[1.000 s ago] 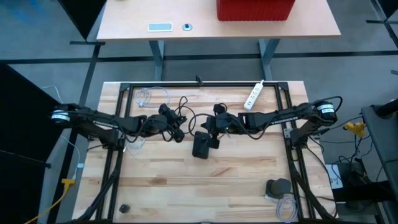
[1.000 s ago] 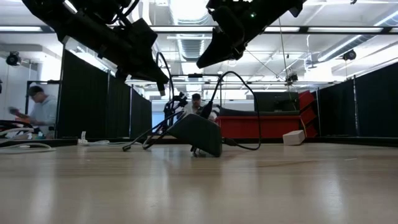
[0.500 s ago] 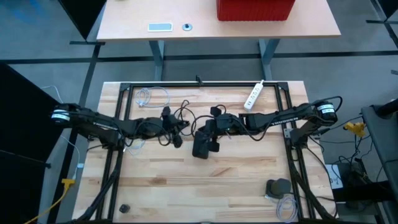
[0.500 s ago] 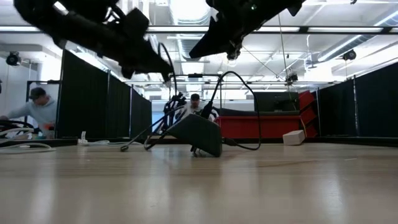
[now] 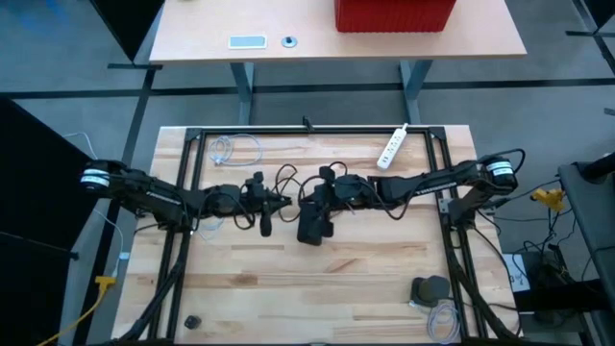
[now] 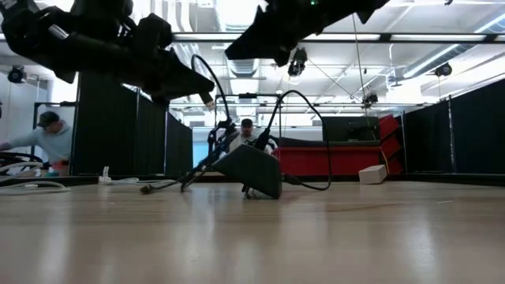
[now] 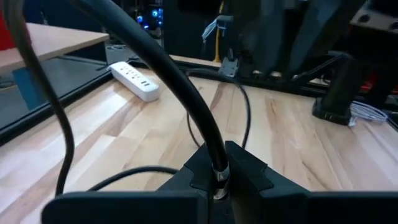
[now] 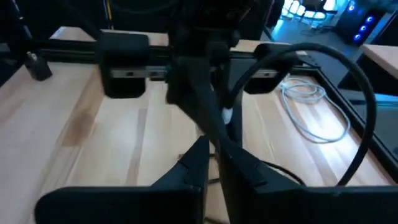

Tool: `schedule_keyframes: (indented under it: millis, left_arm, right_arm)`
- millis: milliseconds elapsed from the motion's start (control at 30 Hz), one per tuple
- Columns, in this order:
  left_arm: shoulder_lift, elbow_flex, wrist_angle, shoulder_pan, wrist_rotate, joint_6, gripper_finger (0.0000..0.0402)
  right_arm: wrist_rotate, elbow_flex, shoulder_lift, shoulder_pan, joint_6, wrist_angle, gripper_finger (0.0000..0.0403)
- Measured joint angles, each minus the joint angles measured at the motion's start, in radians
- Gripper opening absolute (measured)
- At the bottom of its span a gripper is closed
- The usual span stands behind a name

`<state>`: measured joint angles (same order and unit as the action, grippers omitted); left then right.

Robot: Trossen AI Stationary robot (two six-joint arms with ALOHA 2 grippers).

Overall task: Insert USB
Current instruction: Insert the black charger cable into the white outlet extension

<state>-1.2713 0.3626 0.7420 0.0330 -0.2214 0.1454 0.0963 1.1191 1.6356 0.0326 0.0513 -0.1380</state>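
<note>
A black wedge-shaped device (image 5: 309, 226) (image 6: 256, 170) rests on the table's middle on its lower edge, with black cables (image 5: 288, 178) looping behind it. My left gripper (image 5: 276, 200) (image 6: 207, 96) hovers just left of it, shut on a black cable (image 7: 186, 93). My right gripper (image 5: 313, 195) (image 6: 237, 51) hangs above the device's far end, facing the left one, its fingers close together around a black cable (image 8: 199, 106). A small silver tip (image 8: 227, 115) shows below the left gripper. Whether it is the USB plug I cannot tell. My left gripper pinches the black cable between its two fingers at a spot (image 7: 217, 169) where a bit of silver shows. The fingers point nearly level toward the table's right. The cable rises away from them in a slack arc, clear of the table. My right gripper has the black cable (image 8: 219, 144) running slantwise into the narrow gap between its two fingers. They point slanting down toward the table's left. The cable is lifted clear of the table; the contact itself is hidden by the fingers.
A white power strip (image 5: 391, 147) (image 7: 134, 74) lies at the far right and a white cable coil (image 5: 231, 149) at the far left. A grey puck (image 5: 430, 288) sits at the near right. A black metal frame (image 5: 317, 132) borders the table. People stand in the room behind (image 6: 47, 134).
My left gripper has moved toward the table's near side, tipping from a downward slant to nearly level, the cable going with it. My right gripper has shifted toward the table's left, so the two now stand close together. A loose cable end has slid along the table.
</note>
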Motion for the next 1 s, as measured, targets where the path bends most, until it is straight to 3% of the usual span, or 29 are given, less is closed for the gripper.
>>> schedule_keyframes:
  millis: [300, 567, 867, 1000]
  left_arm:
    - [0.0, 0.0, -0.009, 0.004, 0.056, -0.061, 0.0016]
    - [0.0, -0.012, -0.013, 0.023, 0.056, -0.063, 0.0016]
    - [0.003, -0.018, -0.002, 0.03, 0.056, -0.062, 0.0016]
    - [0.003, -0.019, -0.001, 0.031, 0.057, -0.059, 0.0016]
  right_arm:
    - [-0.004, 0.133, 0.125, 0.0, -0.041, 0.002, 0.0112]
    - [0.003, 0.261, 0.233, -0.007, -0.052, 0.081, 0.0134]
    - [0.007, 0.272, 0.244, -0.02, -0.051, 0.067, 0.0071]
    - [-0.003, 0.272, 0.247, -0.02, -0.027, 0.067, 0.0012]
